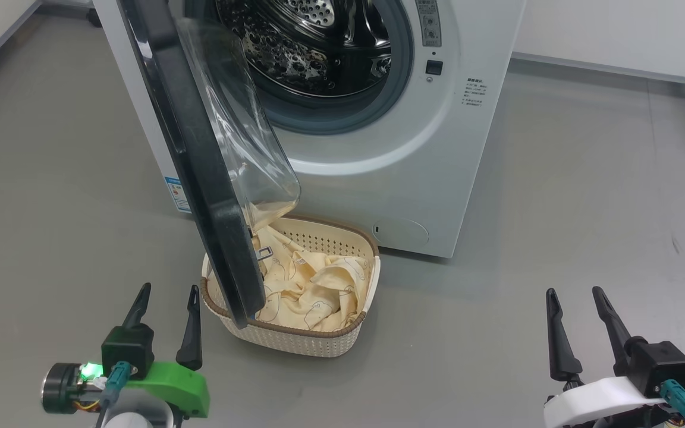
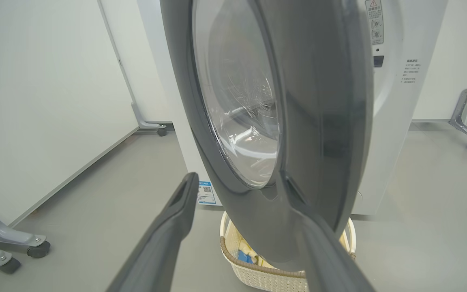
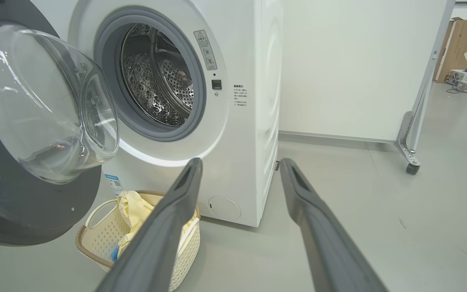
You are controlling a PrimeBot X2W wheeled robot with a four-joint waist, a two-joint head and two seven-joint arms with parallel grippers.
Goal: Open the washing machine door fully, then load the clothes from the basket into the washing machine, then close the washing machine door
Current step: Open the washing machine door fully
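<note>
White front-loading washing machine (image 1: 390,172) with steel drum (image 1: 307,41) exposed, its round black-ringed, glass-bowl washing machine door (image 1: 200,178) swung partway open above the cream, brown-rimmed basket (image 1: 319,345), which sits on the floor (image 1: 556,226) just in front, holding crumpled pale-yellow clothes (image 1: 319,285) plus a blue piece (image 2: 243,256).

I can make out no words. The big white front-loading washing machine (image 3: 241,162) bears a grey warning-triangle label (image 3: 205,49), a block of tiny dark print (image 3: 240,95) and a blue-topped QR-code sticker (image 2: 206,193), all illegible.
</note>
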